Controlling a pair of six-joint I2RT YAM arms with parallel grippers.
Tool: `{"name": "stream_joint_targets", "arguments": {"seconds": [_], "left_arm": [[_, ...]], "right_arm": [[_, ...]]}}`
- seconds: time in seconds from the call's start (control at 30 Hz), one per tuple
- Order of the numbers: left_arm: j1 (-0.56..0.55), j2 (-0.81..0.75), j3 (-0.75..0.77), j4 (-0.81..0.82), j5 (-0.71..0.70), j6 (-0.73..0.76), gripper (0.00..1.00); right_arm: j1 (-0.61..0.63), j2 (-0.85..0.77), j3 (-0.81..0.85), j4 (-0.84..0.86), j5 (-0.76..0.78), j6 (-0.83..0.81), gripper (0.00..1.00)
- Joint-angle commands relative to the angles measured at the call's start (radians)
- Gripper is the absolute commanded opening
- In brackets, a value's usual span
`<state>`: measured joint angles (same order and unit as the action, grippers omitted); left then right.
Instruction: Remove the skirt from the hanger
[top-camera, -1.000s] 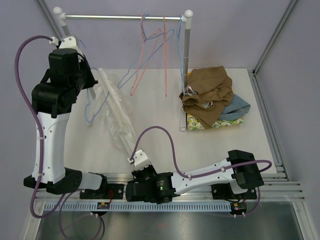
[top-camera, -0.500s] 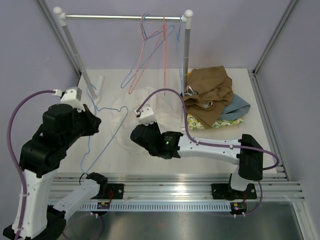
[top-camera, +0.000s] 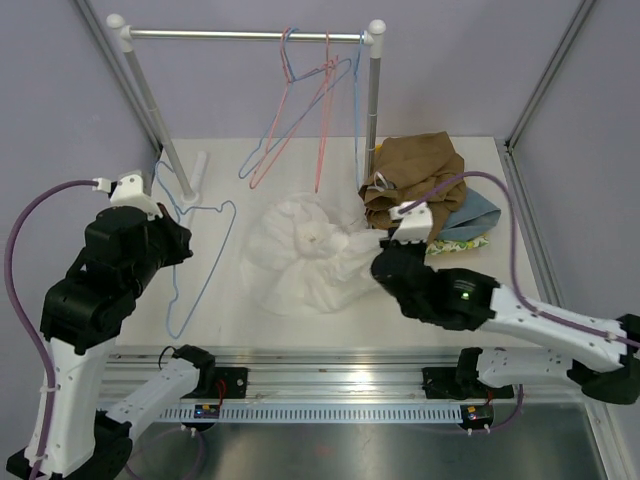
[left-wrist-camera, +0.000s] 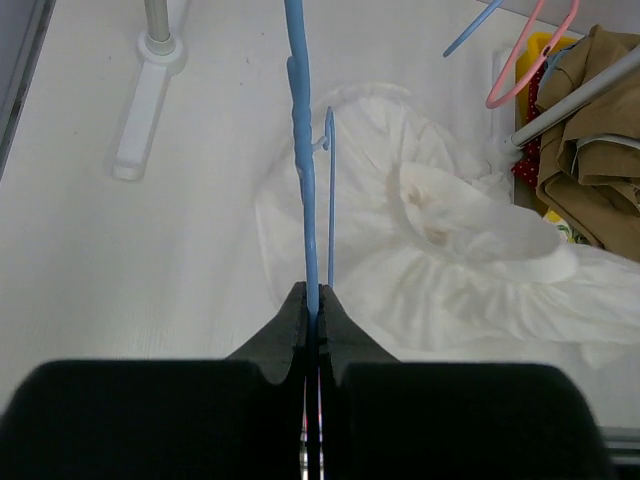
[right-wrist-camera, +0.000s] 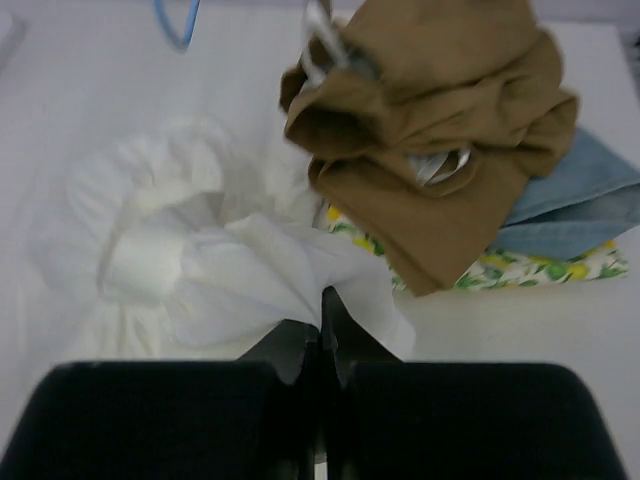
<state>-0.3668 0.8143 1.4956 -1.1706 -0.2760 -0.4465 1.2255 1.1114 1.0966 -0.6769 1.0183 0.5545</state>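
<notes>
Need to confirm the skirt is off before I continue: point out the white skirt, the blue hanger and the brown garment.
white skirt (top-camera: 297, 265), top view, middle of the crumpled fabric.
blue hanger (left-wrist-camera: 302, 150), left wrist view, its straight wire.
brown garment (top-camera: 420, 180), top view, upper fold.

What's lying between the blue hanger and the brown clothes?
The crumpled white skirt lies between the blue hanger and the brown clothes. The top view shows it best.

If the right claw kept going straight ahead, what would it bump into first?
The white skirt that the right gripper pinches; beyond it, probably the brown garment, though depth is unclear.
</notes>
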Motion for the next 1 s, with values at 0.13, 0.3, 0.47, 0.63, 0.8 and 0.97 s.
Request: {"name": "stream_joint_targets", "arguments": {"seconds": [0.13, 0.3, 0.47, 0.63, 0.8, 0.97], "left_arm": [[-0.003, 0.051, -0.038, 0.186, -0.049, 0.014, 0.0], [-0.001, 0.104, -0.015, 0.232, -0.062, 0.049, 0.0], [-0.001, 0.173, 0.041, 0.252, -0.052, 0.094, 0.0], [-0.001, 0.236, 0.15, 0.239, -0.083, 0.137, 0.0], [-0.001, 0.287, 0.25, 0.233, -0.103, 0.169, 0.0], [0.0, 0.379, 0.342, 0.284, -0.091, 0.229, 0.0]], "right_arm": [[-0.087, -0.138, 0.279, 0.315, 0.152, -0.661, 0.0], [-0.424, 0.077, 0.529, 0.335, -0.084, -0.8, 0.0], [-0.742, 0.266, 0.854, 0.246, -0.383, -0.625, 0.0], [-0.875, 0.533, 1.222, 0.206, -0.457, -0.575, 0.0], [-0.937, 0.711, 1.421, 0.109, -0.53, -0.498, 0.0], [-0.939, 0.52, 0.839, 0.364, -0.537, -0.394, 0.0]]}}
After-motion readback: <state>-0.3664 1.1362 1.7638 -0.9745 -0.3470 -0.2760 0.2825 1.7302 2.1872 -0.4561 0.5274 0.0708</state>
